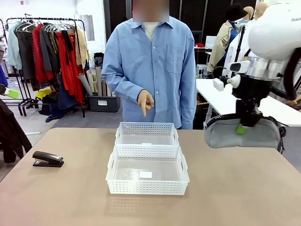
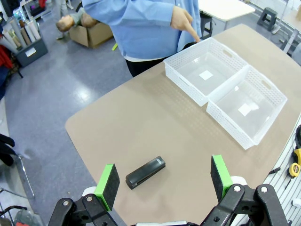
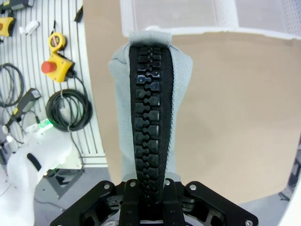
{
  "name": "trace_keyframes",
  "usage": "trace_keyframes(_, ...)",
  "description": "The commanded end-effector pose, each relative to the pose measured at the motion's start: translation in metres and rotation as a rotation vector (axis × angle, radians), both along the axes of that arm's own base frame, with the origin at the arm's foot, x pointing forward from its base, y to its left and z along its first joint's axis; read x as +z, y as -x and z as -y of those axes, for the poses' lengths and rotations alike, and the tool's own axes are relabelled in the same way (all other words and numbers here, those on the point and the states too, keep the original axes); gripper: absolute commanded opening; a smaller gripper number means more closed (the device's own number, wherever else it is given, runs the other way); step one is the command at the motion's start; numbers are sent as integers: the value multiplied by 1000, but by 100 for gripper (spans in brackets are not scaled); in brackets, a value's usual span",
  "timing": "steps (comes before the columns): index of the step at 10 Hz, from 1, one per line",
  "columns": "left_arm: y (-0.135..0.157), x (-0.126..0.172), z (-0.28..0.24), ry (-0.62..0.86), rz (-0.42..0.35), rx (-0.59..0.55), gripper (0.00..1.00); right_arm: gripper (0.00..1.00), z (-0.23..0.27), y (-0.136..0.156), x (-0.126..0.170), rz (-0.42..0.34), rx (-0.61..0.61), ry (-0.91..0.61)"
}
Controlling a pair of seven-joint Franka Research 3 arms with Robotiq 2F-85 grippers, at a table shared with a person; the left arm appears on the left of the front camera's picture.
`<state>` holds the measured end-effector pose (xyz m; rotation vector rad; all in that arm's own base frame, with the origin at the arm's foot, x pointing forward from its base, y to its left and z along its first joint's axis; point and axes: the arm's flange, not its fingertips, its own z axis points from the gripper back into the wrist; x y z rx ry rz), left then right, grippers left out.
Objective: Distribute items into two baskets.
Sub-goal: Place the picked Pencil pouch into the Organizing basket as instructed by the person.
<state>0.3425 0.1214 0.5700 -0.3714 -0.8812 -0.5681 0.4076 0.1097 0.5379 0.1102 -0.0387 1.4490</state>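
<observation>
Pouch [image 1: 225, 134]: grey and soft, hanging in the air over the right side of the table [image 1: 235, 188], to the right of both baskets and clear of them.
Right claw [image 1: 245, 125]: clamped on the top of the pouch, along its black zip.
Stapler [image 1: 48, 159]: black, lying flat near the table's left edge, well apart from the baskets.
Left claw [image 2: 164, 180]: fingers wide apart, holding nothing, above the stapler.
Near basket [image 1: 146, 187]: white, mid-table, its bare floor showing a small label.
Far basket [image 1: 146, 127]: the same kind, touching the near one on the person's side.
Hand [image 1: 145, 102]: the person's forefinger points down toward the far basket.
</observation>
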Motion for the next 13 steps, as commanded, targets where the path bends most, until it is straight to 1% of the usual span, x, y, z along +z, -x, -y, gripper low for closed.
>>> trace_keyframes(1, 0, 1, 0, 12, 15, -16, 100, 0, -19, -29, 4, 3, 36, -46)
trace_keyframes(2, 0, 1, 0, 12, 15, -16, 100, 0, -31, -40, 4, -4, 37, -50)
trace_keyframes(3, 0, 1, 0, 12, 15, -16, 100, 0, -43, -52, 2, -3, 69, -34)
trace_keyframes(4, 0, 1, 0, 12, 15, -16, 100, 0, -54, -63, 1, -19, 40, -59)
trace_keyframes(5, 0, 1, 0, 12, 15, -16, 100, 0, -67, -75, -2, -5, 37, -38)
trace_keyframes(9, 0, 1, 0, 12, 15, -16, 100, 0, -110, -117, -15, 21, 57, -86)
trace_keyframes(10, 0, 1, 0, 12, 15, -16, 100, 0, -119, -124, -18, 36, 47, -84)
trace_keyframes(13, 0, 1, 0, 12, 15, -16, 100, 0, -138, -150, -30, 50, 56, -112)
